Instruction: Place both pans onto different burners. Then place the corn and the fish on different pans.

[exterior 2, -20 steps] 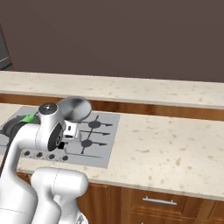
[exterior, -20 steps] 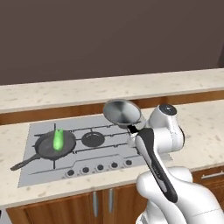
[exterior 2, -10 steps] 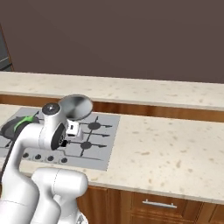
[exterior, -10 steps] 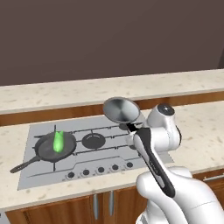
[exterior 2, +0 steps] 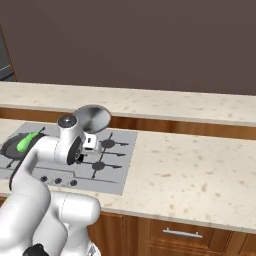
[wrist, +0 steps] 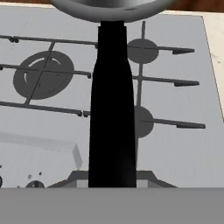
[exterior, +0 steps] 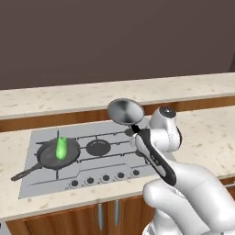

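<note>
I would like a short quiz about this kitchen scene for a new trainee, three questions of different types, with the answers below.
1. True or false: the corn lies in the black skillet.
2. What does the gripper hold? A) silver pan by its handle B) a knob C) nothing
3. Fill in: the silver pan is held tilted in the air above the ___.

Key: 1 true; 2 A; 3 hob.
</note>
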You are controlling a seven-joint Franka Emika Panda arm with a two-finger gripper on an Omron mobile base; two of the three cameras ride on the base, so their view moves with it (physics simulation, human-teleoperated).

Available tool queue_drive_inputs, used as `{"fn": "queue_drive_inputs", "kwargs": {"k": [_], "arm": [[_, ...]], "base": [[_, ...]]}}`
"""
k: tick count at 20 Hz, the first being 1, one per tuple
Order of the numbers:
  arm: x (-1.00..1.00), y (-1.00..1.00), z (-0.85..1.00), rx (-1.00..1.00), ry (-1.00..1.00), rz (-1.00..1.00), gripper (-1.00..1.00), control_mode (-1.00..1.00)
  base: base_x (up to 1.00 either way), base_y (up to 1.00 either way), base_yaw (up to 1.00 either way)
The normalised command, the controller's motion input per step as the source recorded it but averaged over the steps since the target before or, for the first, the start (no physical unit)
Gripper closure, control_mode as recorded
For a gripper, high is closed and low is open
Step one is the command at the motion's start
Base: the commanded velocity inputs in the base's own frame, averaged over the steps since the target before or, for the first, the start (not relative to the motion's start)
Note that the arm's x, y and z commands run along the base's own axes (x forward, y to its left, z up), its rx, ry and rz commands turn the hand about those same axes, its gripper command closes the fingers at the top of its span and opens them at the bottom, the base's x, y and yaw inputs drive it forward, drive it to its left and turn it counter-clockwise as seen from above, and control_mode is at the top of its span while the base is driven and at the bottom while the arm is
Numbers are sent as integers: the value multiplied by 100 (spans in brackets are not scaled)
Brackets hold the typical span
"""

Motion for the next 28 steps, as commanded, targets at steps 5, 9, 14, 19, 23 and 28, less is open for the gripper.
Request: {"fn": "queue_drive_inputs", "kwargs": {"k": [5, 9, 14, 19, 23, 28], "arm": [[6, -16, -1, -6, 12, 0, 100, -100], [0, -38, 0, -4, 20, 0, 100, -100], [-4, -39, -13, 0, 17, 0, 100, -100], [-11, -20, -34, 0, 9, 6, 100, -100], [-3, -2, -48, 0, 0, 11, 100, -100], [0, 0, -39, 0, 0, 6, 100, -100]], "base": [[0, 0, 0], [0, 0, 0], [0, 0, 0], [0, 0, 0], [0, 0, 0], [0, 0, 0]]}}
